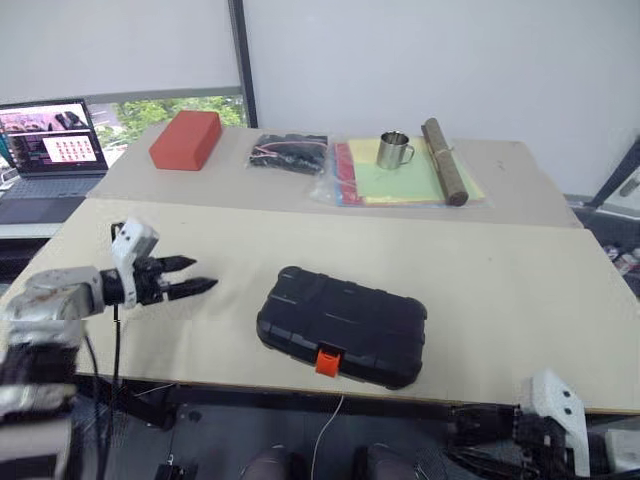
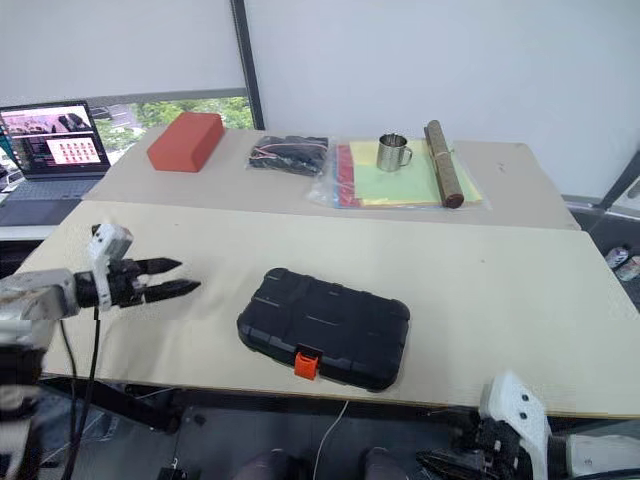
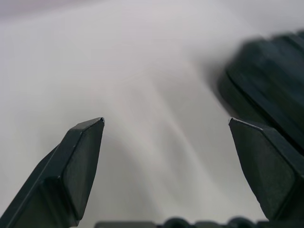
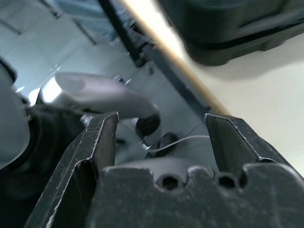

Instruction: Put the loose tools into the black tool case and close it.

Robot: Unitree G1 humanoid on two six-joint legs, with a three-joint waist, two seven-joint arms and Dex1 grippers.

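The left claw [image 1: 190, 277], at the left of the frame, hovers with its jaws apart, holding nothing, just left of the closed black tool case [image 1: 342, 325] lying at the lower centre of the tabletop [image 1: 500, 270]. The right claw [image 4: 159, 137], at the lower right off the tabletop's near edge, is likewise spread and empty. The likely risk is that the orange latch [image 1: 327, 360] is not fully caught, so a nudge from either claw could slide the case toward the near edge or pop the lid.

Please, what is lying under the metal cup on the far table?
The metal cup stands on a yellow-green sheet inside a clear plastic bag. A red sheet shows at its left edge. What lies below these sheets is covered.
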